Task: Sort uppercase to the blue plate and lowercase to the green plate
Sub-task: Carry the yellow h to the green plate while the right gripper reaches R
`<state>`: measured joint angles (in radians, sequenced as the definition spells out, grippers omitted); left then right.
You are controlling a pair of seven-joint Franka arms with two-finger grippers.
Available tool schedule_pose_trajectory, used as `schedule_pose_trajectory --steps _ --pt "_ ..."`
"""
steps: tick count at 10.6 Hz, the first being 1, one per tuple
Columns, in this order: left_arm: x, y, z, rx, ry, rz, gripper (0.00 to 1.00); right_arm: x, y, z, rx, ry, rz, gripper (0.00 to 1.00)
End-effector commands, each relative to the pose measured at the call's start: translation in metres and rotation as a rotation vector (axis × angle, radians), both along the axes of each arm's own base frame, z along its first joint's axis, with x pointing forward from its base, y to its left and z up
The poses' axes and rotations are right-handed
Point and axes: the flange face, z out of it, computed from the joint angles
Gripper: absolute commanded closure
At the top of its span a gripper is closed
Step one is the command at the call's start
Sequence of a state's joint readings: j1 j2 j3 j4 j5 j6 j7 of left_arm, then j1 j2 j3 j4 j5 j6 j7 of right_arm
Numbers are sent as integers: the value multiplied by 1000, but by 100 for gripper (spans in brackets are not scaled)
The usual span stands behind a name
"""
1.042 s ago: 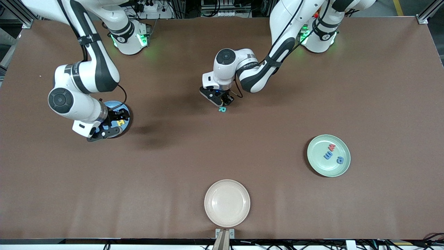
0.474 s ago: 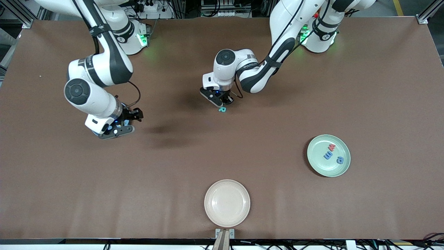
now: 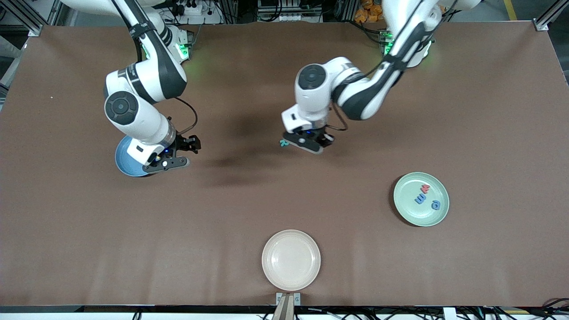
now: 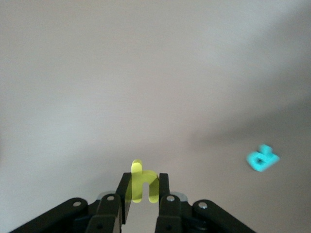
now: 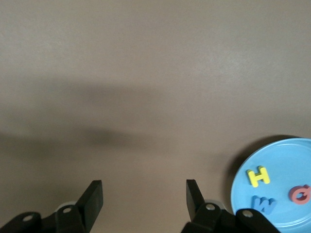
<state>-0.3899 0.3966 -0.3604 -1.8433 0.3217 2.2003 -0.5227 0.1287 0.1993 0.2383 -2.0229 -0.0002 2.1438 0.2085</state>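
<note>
Left claw [image 4: 143, 187] now lifted, pinching yellow h [image 4: 144, 181]; teal R [image 3: 282, 143] left behind; right claw [image 5: 144, 194] spread.

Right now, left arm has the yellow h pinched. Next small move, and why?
Probably carry it toward the green plate and release over it. The left gripper has its jaws shut on the yellow h, a lowercase letter, held up over bare table beside the teal R. The green plate already holds three small letters. The right gripper, jaws open, is empty beside the blue plate.
</note>
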Motion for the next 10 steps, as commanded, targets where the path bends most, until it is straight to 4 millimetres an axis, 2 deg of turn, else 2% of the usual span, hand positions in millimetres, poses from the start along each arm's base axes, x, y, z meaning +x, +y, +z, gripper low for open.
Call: schedule_pose_trajectory --steps 1,3,4,5,6,8,9,10 --pt "36 79 46 14 3 145 100 -10 26 11 -8 -13 -39 22" --pt "84 172 52 -9 80 272 100 -14 39 13 -23 -28 -60 22" --pt "102 217 49 -14 97 294 100 -20 54 14 -24 -50 -79 22" --pt "114 257 39 6 110 303 100 -26 74 14 -29 -88 -102 22" --pt "123 293 22 30 135 311 100 -32 89 8 -55 -104 -121 23" --pt "143 339 -7 41 134 357 100 -49 132 -18 -42 -118 -167 23" --pt "152 343 -23 42 132 362 100 -55 147 -33 -24 -115 -201 23" --pt "164 345 -34 41 128 369 93 -67 174 -43 -18 -110 -206 23"
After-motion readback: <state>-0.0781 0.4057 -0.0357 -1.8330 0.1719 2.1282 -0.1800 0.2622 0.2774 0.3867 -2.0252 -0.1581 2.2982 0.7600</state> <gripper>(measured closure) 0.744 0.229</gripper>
